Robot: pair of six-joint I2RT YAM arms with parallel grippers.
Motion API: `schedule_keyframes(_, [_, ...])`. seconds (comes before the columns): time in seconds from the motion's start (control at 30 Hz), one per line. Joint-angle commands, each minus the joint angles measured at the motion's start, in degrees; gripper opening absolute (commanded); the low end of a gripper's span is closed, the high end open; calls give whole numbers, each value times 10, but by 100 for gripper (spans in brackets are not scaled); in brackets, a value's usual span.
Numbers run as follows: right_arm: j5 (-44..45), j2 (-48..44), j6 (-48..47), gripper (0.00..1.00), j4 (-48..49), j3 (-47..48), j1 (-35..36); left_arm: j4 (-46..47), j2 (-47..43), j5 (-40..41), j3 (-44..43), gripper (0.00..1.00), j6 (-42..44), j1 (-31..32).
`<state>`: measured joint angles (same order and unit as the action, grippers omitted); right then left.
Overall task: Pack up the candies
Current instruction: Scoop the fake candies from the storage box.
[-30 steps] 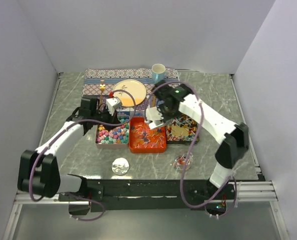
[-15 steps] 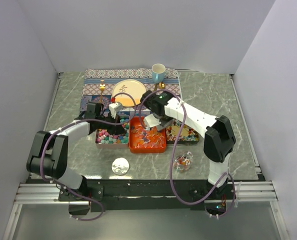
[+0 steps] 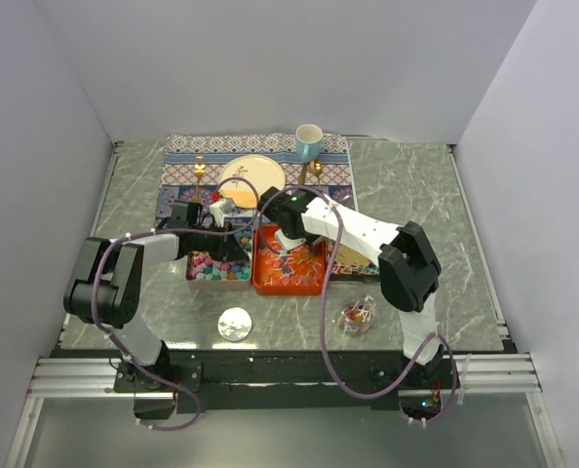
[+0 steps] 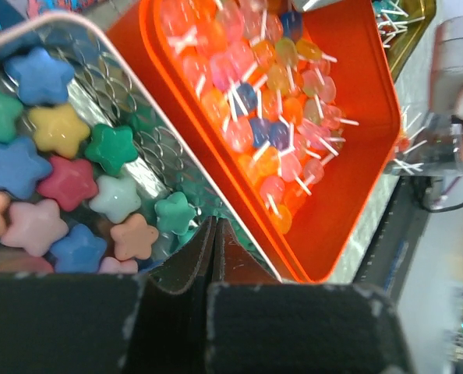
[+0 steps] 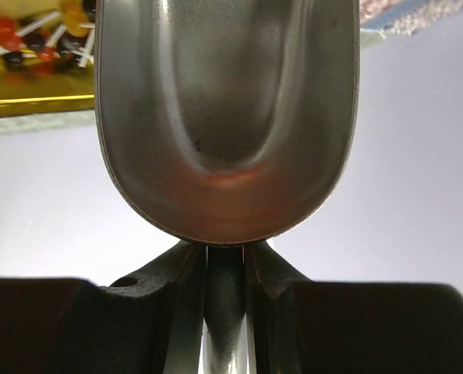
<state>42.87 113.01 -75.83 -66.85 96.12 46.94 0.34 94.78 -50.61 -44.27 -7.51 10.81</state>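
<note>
Seemingly a scooping step is in hand: an empty scoop (image 5: pixel 225 117) is gripped by its handle in the right hand (image 5: pixel 225 265) above the orange tin (image 4: pixel 348 179) of candies (image 4: pixel 270 132), while the left hand (image 4: pixel 216 234) is closed on nothing over the silver tin (image 4: pixel 150 136) at its 9 o'clock. Next, the scoop must be dipped and a load carried to the clear bowl (image 3: pixel 341 314) at 5 o'clock.

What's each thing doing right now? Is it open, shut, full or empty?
Left end effector: shut, at the silver tin's rim.
Right end effector: shut on the scoop's handle.
Scoop: held, looks empty.
Silver tin: open, holding star candies.
Orange tin: open, partly filled with lollipops.
Clear tub: only partly filled.
Cup: upright.
</note>
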Motion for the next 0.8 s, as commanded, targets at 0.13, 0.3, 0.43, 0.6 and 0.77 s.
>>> schedule_keyframes(0.13, [113,28,-7,0,-3,-4,18,42,7,-35,-10,1,-45,-3])
schedule_keyframes(0.3, [118,42,-14,0,15,-15,32,55,15,-39,-4,1,-56,-3])
schedule_keyframes(0.43, [94,47,-14,0,23,-23,39,61,18,-39,-3,1,-57,-3])
schedule_keyframes(0.6, [59,62,14,0,17,-24,52,53,22,-45,-11,1,-49,-3])
schedule_keyframes(0.77, [13,60,28,0,11,-23,75,55,27,-53,-13,1,-47,-5])
